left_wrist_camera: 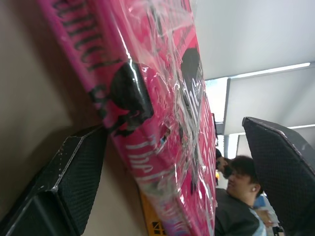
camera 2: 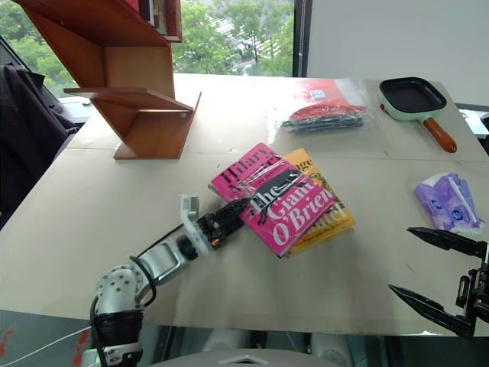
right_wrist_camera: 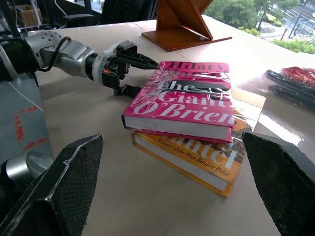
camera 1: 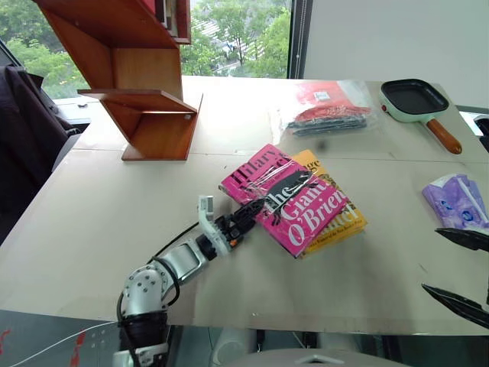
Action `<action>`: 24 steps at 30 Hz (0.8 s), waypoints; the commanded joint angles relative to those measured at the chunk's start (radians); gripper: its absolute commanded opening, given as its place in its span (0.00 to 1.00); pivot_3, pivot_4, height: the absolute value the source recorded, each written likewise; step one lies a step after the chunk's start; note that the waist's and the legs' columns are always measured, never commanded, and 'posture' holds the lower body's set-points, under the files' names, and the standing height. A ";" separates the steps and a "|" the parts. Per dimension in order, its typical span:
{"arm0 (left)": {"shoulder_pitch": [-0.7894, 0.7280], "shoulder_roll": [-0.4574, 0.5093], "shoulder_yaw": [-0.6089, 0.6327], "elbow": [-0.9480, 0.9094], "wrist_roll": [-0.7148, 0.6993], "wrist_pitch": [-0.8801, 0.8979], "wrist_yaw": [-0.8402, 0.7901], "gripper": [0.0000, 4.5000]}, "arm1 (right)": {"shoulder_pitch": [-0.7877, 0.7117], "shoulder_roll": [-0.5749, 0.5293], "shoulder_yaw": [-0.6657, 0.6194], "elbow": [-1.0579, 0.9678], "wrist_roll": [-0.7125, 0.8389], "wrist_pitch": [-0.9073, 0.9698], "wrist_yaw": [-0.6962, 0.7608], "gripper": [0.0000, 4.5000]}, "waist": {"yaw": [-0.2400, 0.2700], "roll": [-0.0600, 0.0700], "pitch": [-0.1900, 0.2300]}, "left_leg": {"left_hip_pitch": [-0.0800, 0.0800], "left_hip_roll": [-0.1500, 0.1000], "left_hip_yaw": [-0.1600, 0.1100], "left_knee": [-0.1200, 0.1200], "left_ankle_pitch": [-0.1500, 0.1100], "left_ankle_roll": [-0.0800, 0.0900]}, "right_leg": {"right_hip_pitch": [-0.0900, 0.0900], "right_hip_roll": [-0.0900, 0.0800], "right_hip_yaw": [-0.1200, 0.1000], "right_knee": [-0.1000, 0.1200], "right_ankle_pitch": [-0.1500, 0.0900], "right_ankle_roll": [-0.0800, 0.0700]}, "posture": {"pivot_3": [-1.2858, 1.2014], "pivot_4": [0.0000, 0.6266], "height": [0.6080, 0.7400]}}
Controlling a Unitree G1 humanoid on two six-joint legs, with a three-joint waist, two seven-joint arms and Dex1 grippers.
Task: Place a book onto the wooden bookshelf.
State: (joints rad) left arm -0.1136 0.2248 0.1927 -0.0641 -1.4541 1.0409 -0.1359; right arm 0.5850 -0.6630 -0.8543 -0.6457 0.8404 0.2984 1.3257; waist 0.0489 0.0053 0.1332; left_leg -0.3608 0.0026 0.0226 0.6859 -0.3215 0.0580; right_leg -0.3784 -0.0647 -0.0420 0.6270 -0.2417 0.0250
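The book (camera 1: 298, 195), bright pink and wrapped in glossy film, lies on top of a yellow book (camera 1: 345, 223) in the middle of the table. My left gripper (camera 1: 248, 218) is open at the pink book's near left edge. One finger (right_wrist_camera: 142, 60) reaches over the cover and the other (right_wrist_camera: 130, 90) sits low beside the spine, so the edge lies between them without being clamped. The wooden bookshelf (camera 1: 145, 99), a reddish-brown zigzag unit, stands at the table's far left. My right gripper (camera 2: 439, 274) is open over the table's near right edge, well away from the books.
A plastic bag of red and black items (camera 1: 328, 107) and a green-rimmed frying pan (camera 1: 416, 99) lie at the back right. A purple tissue pack (camera 1: 457, 200) sits at the right edge. A dark jacket (camera 1: 23, 138) hangs at the left. A person (left_wrist_camera: 241, 196) sits beyond the table.
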 commanded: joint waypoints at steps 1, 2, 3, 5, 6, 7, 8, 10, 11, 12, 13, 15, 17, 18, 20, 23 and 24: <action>-0.002 -0.005 -0.055 0.058 0.008 0.079 0.015 1.00 | 0.012 -0.011 -0.017 -0.002 0.012 -0.028 0.001 0.99 | -0.001 0.000 0.000 | 0.000 0.000 0.000 0.000 0.001 -0.001 | 0.000 0.000 0.000 0.000 0.000 0.000 | 0.52 0.24 1.00; -0.008 -0.006 -0.053 0.065 0.010 0.084 0.013 1.00 | 0.011 -0.013 -0.018 -0.006 0.018 -0.025 -0.005 0.99 | -0.001 0.000 0.000 | 0.000 0.000 0.000 0.000 0.001 -0.001 | 0.000 0.000 0.000 -0.001 0.000 0.000 | 0.52 0.24 1.00; -0.015 -0.011 -0.049 0.074 0.010 0.086 0.012 1.00 | 0.011 -0.016 -0.018 -0.012 0.022 -0.022 -0.013 0.99 | -0.001 0.000 0.000 | 0.000 0.000 0.000 -0.001 0.001 -0.002 | 0.000 0.000 0.000 -0.001 0.000 0.000 | 0.52 0.24 1.00; -0.027 -0.024 -0.040 0.092 0.009 0.088 0.014 1.00 | 0.012 -0.020 -0.015 -0.023 0.027 -0.017 -0.026 0.99 | 0.000 0.000 0.000 | 0.000 0.000 0.000 -0.001 0.001 -0.003 | 0.000 0.000 0.000 -0.001 0.000 0.000 | 0.52 0.24 1.00; -0.032 -0.027 -0.040 0.098 0.013 0.091 0.009 1.00 | 0.013 -0.021 -0.012 -0.028 0.028 -0.016 -0.033 0.99 | 0.000 0.000 0.000 | -0.001 0.000 0.000 -0.001 0.001 -0.003 | 0.000 0.000 0.000 -0.001 0.000 0.000 | 0.52 0.24 1.00; -0.036 -0.034 -0.039 0.102 0.014 0.091 0.008 1.00 | 0.014 -0.021 -0.008 -0.034 0.029 -0.015 -0.041 0.99 | 0.000 0.000 0.000 | -0.001 0.000 0.000 -0.001 0.001 -0.002 | 0.000 0.000 0.000 -0.001 0.000 0.000 | 0.52 0.24 1.00; -0.038 -0.039 -0.038 0.105 0.015 0.092 0.008 1.00 | 0.014 -0.022 -0.004 -0.039 0.031 -0.014 -0.048 0.99 | 0.000 0.000 0.000 | -0.001 0.000 0.000 -0.001 0.001 -0.002 | 0.000 -0.001 0.000 -0.001 0.000 0.000 | 0.52 0.24 1.00; -0.040 -0.041 -0.037 0.107 0.021 0.095 0.004 0.88 | 0.013 -0.027 0.003 -0.049 0.038 -0.007 -0.064 1.00 | 0.000 0.000 0.000 | -0.001 0.000 0.000 -0.001 0.001 -0.002 | 0.000 -0.001 0.000 -0.001 0.000 0.000 | 0.52 0.24 1.00; -0.040 -0.043 -0.035 0.109 0.022 0.097 0.000 0.82 | 0.012 -0.029 0.005 -0.052 0.040 -0.006 -0.070 1.00 | -0.001 0.000 0.000 | -0.001 0.000 0.000 -0.001 0.001 -0.002 | 0.000 -0.001 0.000 -0.001 0.000 0.000 | 0.52 0.24 1.00; -0.042 -0.044 -0.033 0.111 0.024 0.099 -0.002 0.73 | 0.010 -0.032 0.009 -0.056 0.043 -0.002 -0.078 1.00 | -0.003 0.000 0.000 | -0.001 0.000 0.000 -0.001 0.001 -0.002 | -0.001 -0.001 0.000 -0.001 0.000 0.000 | 0.52 0.24 1.00; -0.042 -0.048 -0.030 0.114 0.025 0.099 -0.004 0.61 | 0.007 -0.036 0.014 -0.060 0.049 0.003 -0.085 1.00 | -0.004 0.000 0.000 | -0.001 0.000 0.000 -0.002 0.001 -0.002 | -0.001 -0.001 0.000 -0.001 0.000 0.000 | 0.52 0.24 1.00; -0.046 -0.063 -0.021 0.121 0.030 0.090 -0.006 0.41 | 0.001 -0.047 0.025 -0.066 0.049 0.007 -0.094 1.00 | -0.005 0.000 0.000 | -0.001 0.000 0.000 -0.002 0.001 -0.002 | -0.001 -0.002 0.000 -0.001 0.000 0.000 | 0.52 0.24 1.00; -0.046 -0.072 -0.014 0.118 0.041 0.075 -0.019 0.20 | -0.014 -0.054 0.036 -0.069 0.061 0.009 -0.108 1.00 | -0.004 0.000 0.000 | -0.001 0.000 0.000 -0.002 0.001 -0.002 | -0.001 -0.002 0.000 -0.001 0.000 0.000 | 0.52 0.24 1.00; -0.046 -0.075 -0.007 0.111 0.049 0.060 -0.031 0.15 | -0.021 -0.059 0.041 -0.069 0.069 0.015 -0.117 1.00 | -0.004 0.000 0.001 | -0.001 0.000 0.000 -0.002 0.001 -0.002 | -0.001 -0.002 0.000 -0.001 0.000 0.000 | 0.52 0.24 1.00; -0.042 -0.076 0.008 0.068 0.071 0.016 -0.079 0.14 | -0.029 -0.066 0.049 -0.063 0.077 0.022 -0.126 1.00 | -0.003 0.000 0.001 | -0.001 0.000 0.000 -0.002 0.000 -0.001 | -0.001 -0.003 0.000 -0.002 0.000 0.000 | 0.52 0.24 1.00; -0.043 -0.039 0.012 -0.059 0.155 -0.078 -0.189 0.14 | -0.046 -0.080 0.056 -0.042 0.083 0.029 -0.127 1.00 | -0.008 -0.005 0.005 | -0.002 0.000 0.000 -0.003 0.001 -0.002 | -0.002 -0.003 0.000 -0.002 0.000 0.000 | 0.52 0.24 1.00; -0.054 -0.010 0.008 -0.110 0.193 -0.110 -0.229 0.14 | -0.060 -0.086 0.060 -0.032 0.091 0.034 -0.130 1.00 | -0.009 -0.008 0.007 | -0.003 0.000 0.000 -0.003 0.001 -0.003 | -0.004 -0.002 -0.001 -0.002 0.000 0.000 | 0.52 0.24 1.00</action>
State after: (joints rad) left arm -0.1447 0.1826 0.1920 -0.0702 -1.2984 0.9866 -0.2916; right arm 0.5359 -0.7384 -0.7911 -0.6844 0.9086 0.3273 1.2068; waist 0.0403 -0.0025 0.1403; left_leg -0.3659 0.0028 0.0224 0.6824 -0.3200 0.0549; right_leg -0.3842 -0.0665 -0.0426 0.6255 -0.2419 0.0249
